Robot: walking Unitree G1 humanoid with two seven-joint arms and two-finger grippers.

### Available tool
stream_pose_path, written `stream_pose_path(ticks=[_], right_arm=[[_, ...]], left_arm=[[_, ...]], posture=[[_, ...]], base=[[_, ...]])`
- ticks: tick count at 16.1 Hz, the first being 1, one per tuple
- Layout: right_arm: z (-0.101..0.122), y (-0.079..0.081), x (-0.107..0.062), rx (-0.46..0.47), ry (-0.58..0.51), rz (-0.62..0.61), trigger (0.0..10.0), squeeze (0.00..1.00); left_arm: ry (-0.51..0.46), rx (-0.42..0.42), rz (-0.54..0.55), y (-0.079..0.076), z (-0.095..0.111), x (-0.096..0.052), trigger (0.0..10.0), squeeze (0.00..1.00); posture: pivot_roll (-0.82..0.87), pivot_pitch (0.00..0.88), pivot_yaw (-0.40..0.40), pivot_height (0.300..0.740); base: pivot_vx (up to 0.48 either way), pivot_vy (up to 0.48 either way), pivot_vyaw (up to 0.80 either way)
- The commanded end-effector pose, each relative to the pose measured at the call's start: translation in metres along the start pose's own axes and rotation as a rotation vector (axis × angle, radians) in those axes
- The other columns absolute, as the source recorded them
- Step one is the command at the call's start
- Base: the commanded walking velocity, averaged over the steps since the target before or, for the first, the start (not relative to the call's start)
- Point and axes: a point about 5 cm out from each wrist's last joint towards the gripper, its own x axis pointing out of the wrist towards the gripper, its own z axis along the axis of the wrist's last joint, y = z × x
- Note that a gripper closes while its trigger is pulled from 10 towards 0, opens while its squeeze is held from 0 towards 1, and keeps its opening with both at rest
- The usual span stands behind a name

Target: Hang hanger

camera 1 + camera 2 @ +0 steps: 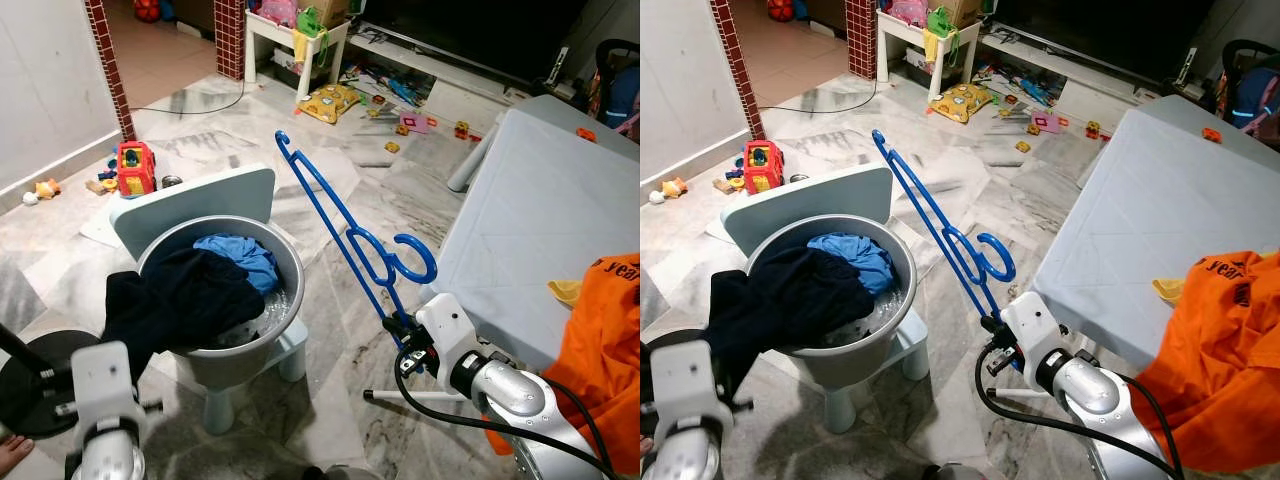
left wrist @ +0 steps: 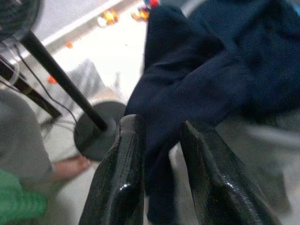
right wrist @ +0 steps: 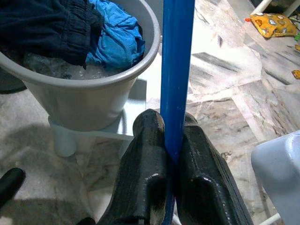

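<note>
Landmark: a grey wash basin (image 1: pixel 285 262) full of clothes, standing on a pale stool on the marble floor.
Hanger: a blue hanger (image 1: pixel 340 222) just beside the basin on the robot's right, held in the air and slanting up and away over the floor, its hook curling out near the lower end.
Right gripper (image 3: pixel 171 154): below and beside the basin; its fingers are clamped on the hanger's lower end.
Left gripper (image 2: pixel 161 150): low on the basin's other side, near dark cloth (image 2: pixel 206 79) spilling over the rim; fingers narrowly parted, holding nothing.
Desk (image 1: pixel 530 220): beyond the hanger from the basin, with an orange garment (image 1: pixel 605 350) on its near corner.
Doing the step well: no rail is visible, so keep the grip firm, carry the long end clear of the basin and desk, and turn the hook toward the rail once found.
</note>
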Motion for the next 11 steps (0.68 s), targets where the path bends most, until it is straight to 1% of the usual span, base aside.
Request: stream_pose_path(ticks=[1, 2, 3, 5, 6, 7, 8, 9, 10, 11], right_arm=[[-0.003, -0.005, -0.001, -0.008, 0.016, -0.014, 10.0, 0.0], [-0.003, -0.004, 0.0, -0.006, 0.014, -0.014, 10.0, 0.0], [-0.002, -0.003, 0.001, -0.005, 0.012, -0.012, 10.0, 0.0], [-0.002, -0.002, 0.002, -0.003, 0.011, -0.009, 10.0, 0.0], [-0.003, -0.002, 0.002, -0.003, 0.012, -0.008, 10.0, 0.0], [-0.003, -0.003, 0.002, -0.004, 0.013, -0.01, 10.0, 0.0], [-0.003, -0.004, 0.002, -0.004, 0.011, -0.014, 10.0, 0.0], [-0.003, -0.004, 0.002, -0.003, 0.01, -0.018, 10.0, 0.0], [-0.003, -0.005, 0.001, -0.004, 0.011, -0.019, 10.0, 0.0], [-0.003, -0.004, 0.001, -0.004, 0.011, -0.019, 10.0, 0.0]], left_arm=[[0.068, 0.002, -0.043, -0.005, -0.012, -0.007, 10.0, 1.0], [0.11, -0.009, -0.045, -0.004, -0.02, -0.01, 10.0, 1.0], [0.112, 0.008, -0.048, -0.004, -0.022, -0.011, 10.0, 1.0], [0.021, 0.059, -0.076, -0.008, -0.006, -0.01, 10.0, 1.0], [-0.05, 0.063, -0.097, -0.013, 0.012, -0.004, 10.0, 1.0], [-0.083, 0.059, -0.103, -0.015, 0.021, 0.0, 10.0, 1.0], [-0.124, 0.071, -0.127, -0.018, 0.032, 0.005, 10.0, 1.0], [-0.15, 0.094, -0.159, -0.023, 0.04, 0.013, 10.0, 1.0], [-0.171, 0.129, -0.229, -0.032, 0.049, 0.023, 10.0, 1.0], [-0.178, 0.168, -0.282, -0.039, 0.053, 0.031, 10.0, 1.0]], posture=[[-0.16, 0.095, -0.151, 0.74], [-0.16, 0.095, -0.15, 0.74], [-0.16, 0.094, -0.149, 0.74], [-0.16, 0.093, -0.151, 0.74], [-0.16, 0.09, -0.15, 0.74], [-0.16, 0.089, -0.149, 0.74], [-0.16, 0.089, -0.149, 0.74], [-0.17, 0.087, -0.145, 0.74], [-0.17, 0.084, -0.143, 0.74], [-0.17, 0.083, -0.141, 0.74]], base=[[0.0, 0.0, 0.0], [0.0, 0.0, 0.0], [0.0, 0.0, 0.0], [0.0, 0.0, 0.0], [0.0, 0.0, 0.0], [0.0, 0.0, 0.0], [0.0, 0.0, 0.0], [0.0, 0.0, 0.0], [0.0, 0.0, 0.0], [0.0, 0.0, 0.0]])
